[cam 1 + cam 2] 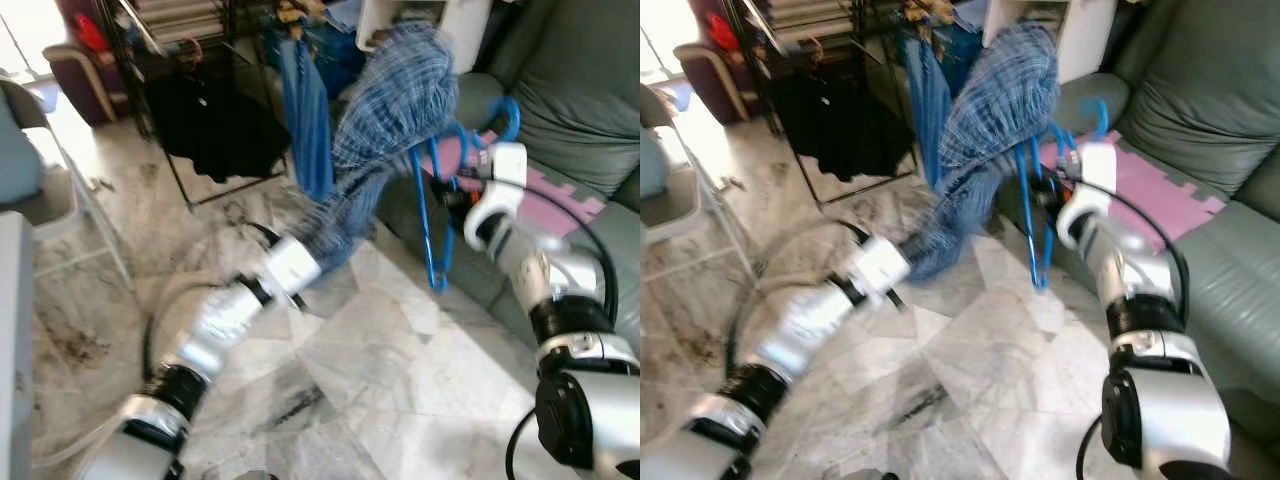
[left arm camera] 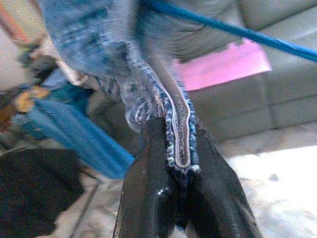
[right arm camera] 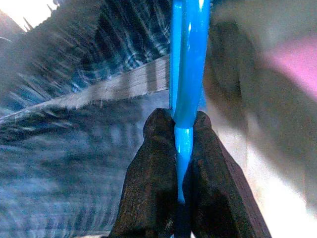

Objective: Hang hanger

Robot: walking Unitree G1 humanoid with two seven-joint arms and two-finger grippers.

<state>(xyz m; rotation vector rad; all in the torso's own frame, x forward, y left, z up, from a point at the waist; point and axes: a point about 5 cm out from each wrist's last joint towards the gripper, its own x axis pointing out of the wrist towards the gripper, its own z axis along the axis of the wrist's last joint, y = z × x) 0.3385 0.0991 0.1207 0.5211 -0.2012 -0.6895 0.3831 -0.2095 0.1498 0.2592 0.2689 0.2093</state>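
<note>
Right wrist view: the right gripper (image 3: 182,130) is clamped on the blue hanger (image 3: 187,64). The left gripper (image 2: 179,166) pinches the plaid shirt (image 1: 390,100) hem, with both held above the marble floor (image 1: 400,370) beside the sofa (image 1: 580,90).

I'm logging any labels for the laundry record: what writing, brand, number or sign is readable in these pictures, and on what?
None readable: no text on the blue plaid cotton shirt, the blue plastic hanger, the pink foam mat or the grey-green sofa. The views are motion-blurred.
</note>
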